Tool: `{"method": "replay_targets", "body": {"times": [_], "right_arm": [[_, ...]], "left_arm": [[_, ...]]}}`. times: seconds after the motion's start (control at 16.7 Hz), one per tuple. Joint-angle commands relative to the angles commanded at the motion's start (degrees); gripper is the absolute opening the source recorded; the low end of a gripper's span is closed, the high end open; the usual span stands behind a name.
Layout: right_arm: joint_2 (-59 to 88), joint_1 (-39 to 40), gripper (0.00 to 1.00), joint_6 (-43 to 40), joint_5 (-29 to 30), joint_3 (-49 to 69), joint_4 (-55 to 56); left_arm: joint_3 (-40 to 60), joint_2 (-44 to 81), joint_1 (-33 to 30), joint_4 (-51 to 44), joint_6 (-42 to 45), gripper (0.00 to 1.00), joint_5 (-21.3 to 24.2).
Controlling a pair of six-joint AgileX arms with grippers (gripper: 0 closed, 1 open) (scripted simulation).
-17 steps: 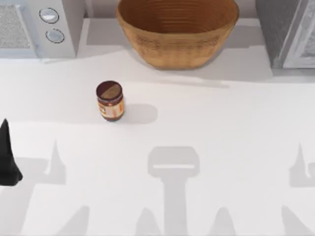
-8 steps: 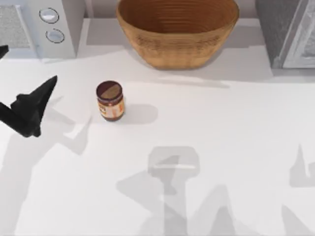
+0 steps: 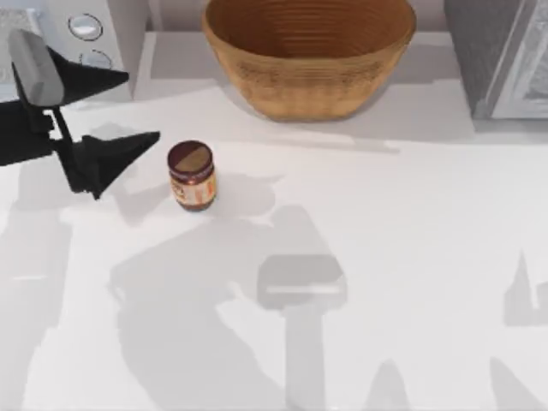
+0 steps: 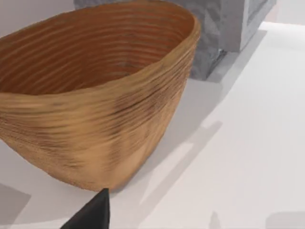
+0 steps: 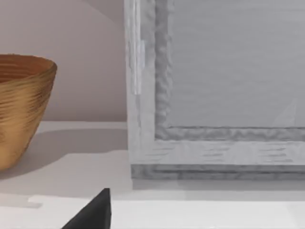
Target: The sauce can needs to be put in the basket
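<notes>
Red-brown-lidded small sauce can (image 3: 192,176) with an orange label stands upright left of frame centre, below the large tan woven wicker basket (image 3: 309,56). The left gripper (image 3: 128,110) hovers just left of it, jaws wide open, empty. Judged step: approach; next, straddle the can and close.

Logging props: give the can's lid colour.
Dark red-brown, with a lighter tan patch across it; the can shows best in the top view.
</notes>
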Motion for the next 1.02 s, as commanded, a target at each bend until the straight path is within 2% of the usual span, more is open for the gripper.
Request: {"method": "replay_targets", "body": {"times": [0.24,0.48,0.66,1.02], "right_arm": [[0.0,0.0,1.0,0.0,0.0,0.0,0.0],[0.0,0.0,1.0,0.0,0.0,0.0,0.0],[0.0,0.0,1.0,0.0,0.0,0.0,0.0],[0.0,0.0,1.0,0.0,0.0,0.0,0.0]], "left_arm": [[9.41,21.24,0.77,5.85,4.79,1.0,12.76],[15.26,33.71,1.25,9.49,7.77,1.0,20.7],[16.73,36.68,1.37,10.4,8.52,1.0,22.68],[16.61,36.7,1.06,11.06,7.79,1.0,22.53]]}}
